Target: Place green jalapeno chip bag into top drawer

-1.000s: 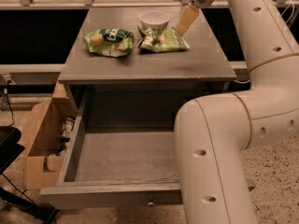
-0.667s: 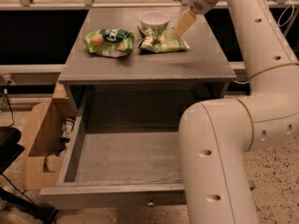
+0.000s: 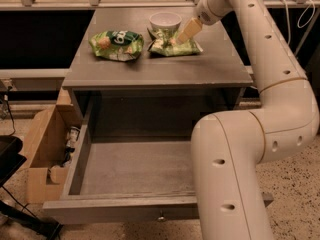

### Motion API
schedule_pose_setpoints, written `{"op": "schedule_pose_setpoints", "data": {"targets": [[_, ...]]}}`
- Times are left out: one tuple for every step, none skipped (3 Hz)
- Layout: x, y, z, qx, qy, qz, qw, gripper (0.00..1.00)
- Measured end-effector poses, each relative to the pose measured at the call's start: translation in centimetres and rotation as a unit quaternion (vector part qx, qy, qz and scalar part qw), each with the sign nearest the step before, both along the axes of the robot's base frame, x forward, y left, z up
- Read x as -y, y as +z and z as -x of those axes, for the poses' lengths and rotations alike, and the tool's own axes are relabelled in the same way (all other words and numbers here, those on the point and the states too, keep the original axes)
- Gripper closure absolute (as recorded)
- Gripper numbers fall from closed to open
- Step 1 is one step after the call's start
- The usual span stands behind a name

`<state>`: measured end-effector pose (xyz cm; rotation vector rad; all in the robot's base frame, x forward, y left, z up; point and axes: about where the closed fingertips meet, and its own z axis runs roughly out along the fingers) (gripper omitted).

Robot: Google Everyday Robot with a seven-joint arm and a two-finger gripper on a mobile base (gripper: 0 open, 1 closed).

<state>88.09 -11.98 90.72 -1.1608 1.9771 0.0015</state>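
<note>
The green jalapeno chip bag (image 3: pixel 171 46) lies crumpled on the cabinet top, just in front of a white bowl (image 3: pixel 165 20). My gripper (image 3: pixel 184 35) reaches down from the upper right, and its tan tip is in the air above the bag's right part. The top drawer (image 3: pixel 115 211) is pulled wide out below the cabinet top. Its grey floor is bare, and a small knob (image 3: pixel 161 217) sits on the front panel.
A second green bag (image 3: pixel 116 44) with a dark logo lies left of the chip bag. A cardboard box (image 3: pixel 42 149) with small items stands on the floor left of the drawer. My white arm (image 3: pixel 235 159) covers the drawer's right side.
The gripper has moved down and to the left, from above the bag's right edge to a lower point over the bag. The bags, bowl and drawer have stayed in place.
</note>
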Motion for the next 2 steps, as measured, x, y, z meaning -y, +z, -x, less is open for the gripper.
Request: {"op": "schedule_pose_setpoints", "data": {"targets": [[0.6,-3.5,-1.5,-0.026,-0.046,-0.041,0.9978,0.0],[0.7,-5.3,-2.4,-0.036,-0.064,-0.075,0.9945,0.0]]}}
